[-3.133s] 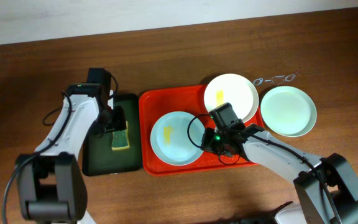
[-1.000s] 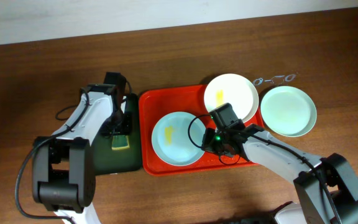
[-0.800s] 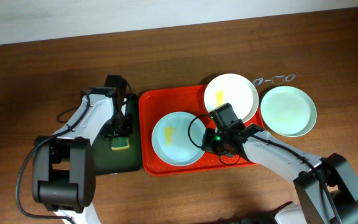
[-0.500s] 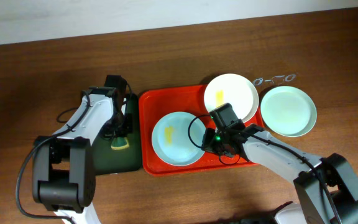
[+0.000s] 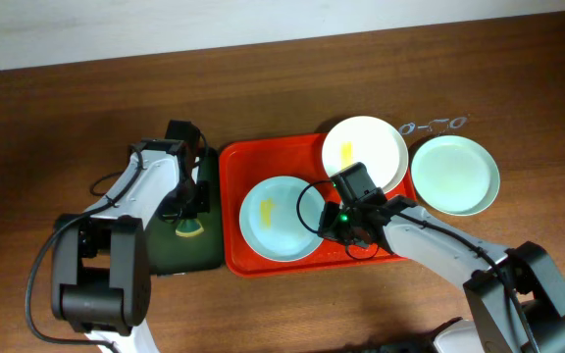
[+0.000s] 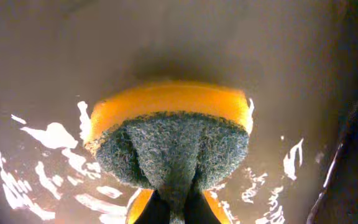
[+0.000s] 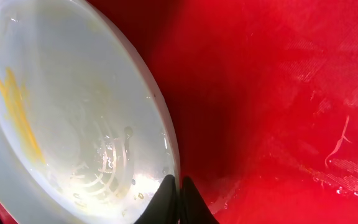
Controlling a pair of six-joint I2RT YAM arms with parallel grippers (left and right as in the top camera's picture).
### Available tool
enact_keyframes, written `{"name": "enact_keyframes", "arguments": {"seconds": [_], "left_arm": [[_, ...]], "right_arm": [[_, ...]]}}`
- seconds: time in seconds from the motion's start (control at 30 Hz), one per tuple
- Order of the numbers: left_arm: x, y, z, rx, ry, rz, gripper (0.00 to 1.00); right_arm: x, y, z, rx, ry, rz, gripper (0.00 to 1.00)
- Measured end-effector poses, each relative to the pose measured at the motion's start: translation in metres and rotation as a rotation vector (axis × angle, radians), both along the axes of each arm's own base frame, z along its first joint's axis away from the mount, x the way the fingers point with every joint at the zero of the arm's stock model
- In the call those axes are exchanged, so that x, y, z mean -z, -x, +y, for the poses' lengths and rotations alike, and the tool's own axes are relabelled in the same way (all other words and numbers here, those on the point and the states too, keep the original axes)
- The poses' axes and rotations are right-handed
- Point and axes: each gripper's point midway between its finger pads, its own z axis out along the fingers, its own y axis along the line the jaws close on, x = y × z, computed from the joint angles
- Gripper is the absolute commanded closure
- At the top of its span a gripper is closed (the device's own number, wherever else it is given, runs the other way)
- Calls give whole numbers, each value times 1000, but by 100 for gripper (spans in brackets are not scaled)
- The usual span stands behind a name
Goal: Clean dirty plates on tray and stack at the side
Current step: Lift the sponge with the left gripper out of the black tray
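The red tray (image 5: 235, 172) holds a mint-blue plate (image 5: 275, 221) with a yellow smear. A cream-white plate (image 5: 366, 149), also smeared, rests over the tray's back right corner. Another mint plate (image 5: 454, 175) lies on the table right of the tray. My right gripper (image 5: 325, 224) is shut on the near mint plate's right rim; the right wrist view shows its fingers (image 7: 178, 182) pinching that rim (image 7: 166, 140) above the tray floor (image 7: 278, 93). My left gripper (image 5: 190, 214) is shut on a yellow sponge with a green scouring pad (image 6: 173, 140), squeezed between the fingertips (image 6: 177, 198).
The sponge sits on a narrow dark green tray (image 5: 160, 257) just left of the red tray, its wet floor (image 6: 42, 74) glinting. A pair of wire-framed glasses (image 5: 435, 125) lies behind the right plate. Bare wooden table surrounds both trays.
My left gripper has closed on the sponge, pinching it narrower. The right gripper and all plates have stayed put.
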Motion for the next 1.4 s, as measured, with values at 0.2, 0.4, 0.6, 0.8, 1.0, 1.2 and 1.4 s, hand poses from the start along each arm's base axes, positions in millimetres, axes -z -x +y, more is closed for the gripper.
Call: {"name": "enact_keyframes", "arguments": {"seconds": [0.2,0.4,0.6,0.8,1.0,1.2,1.4], "left_arm": [[-47,-31,8,-37,34,-177,100],[-129,-56,13,-26,31,-444,100],[-129,-57,15,-20,17,-446,100],[-129,-57,15,-20,16,-445,100],[-129,-57,15,-19,16,-444,100],[-129,-57,15,-16,15,-444,100],[-129,-56,15,-16,15,-442,100]], "right_arm": [[0,0,0,0,3,-1,96],[0,0,0,-1,2,0,96],[-1,2,4,21,-27,23,83],[0,-3,-1,46,-2,1,87],[0,-5,-3,57,9,-8,96],[-1,-5,-2,54,3,-5,96],[-1,-5,-2,54,3,-5,96]]}}
